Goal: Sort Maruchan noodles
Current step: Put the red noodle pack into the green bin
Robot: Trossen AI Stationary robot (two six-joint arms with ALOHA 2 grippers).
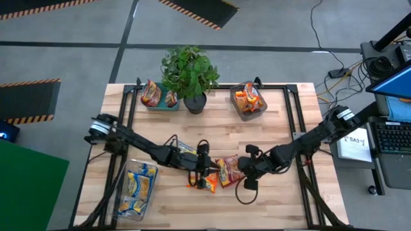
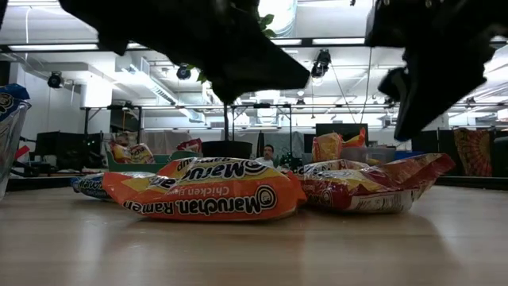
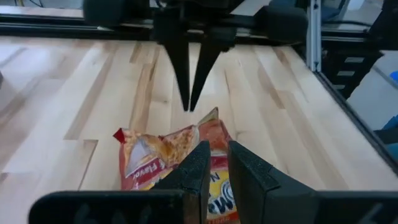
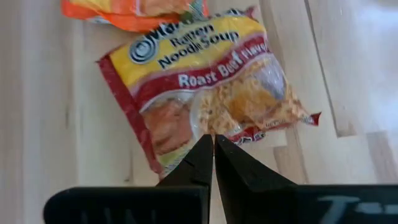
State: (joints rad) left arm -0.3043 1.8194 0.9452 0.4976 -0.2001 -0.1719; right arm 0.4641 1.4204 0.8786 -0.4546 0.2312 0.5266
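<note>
A red Roast Beef Maruchan packet (image 4: 205,93) lies flat on the table's middle (image 1: 229,171). An orange packet (image 1: 209,182) lies beside it on its left (image 2: 206,195). A blue packet (image 1: 186,149) lies under my left arm. My left gripper (image 1: 207,171) hovers above the red packet (image 3: 168,155), its fingers (image 3: 217,163) a narrow gap apart and empty. My right gripper (image 1: 247,169) is shut (image 4: 214,146) and empty above the red packet's right end. It faces my left gripper and also shows in the left wrist view (image 3: 188,102).
A clear bin (image 1: 136,186) with blue packets stands at the near left. A teal tray (image 1: 157,97) with red packets stands at the far side, and so does a bin (image 1: 249,101) with orange packets. A potted plant (image 1: 189,74) stands between those two.
</note>
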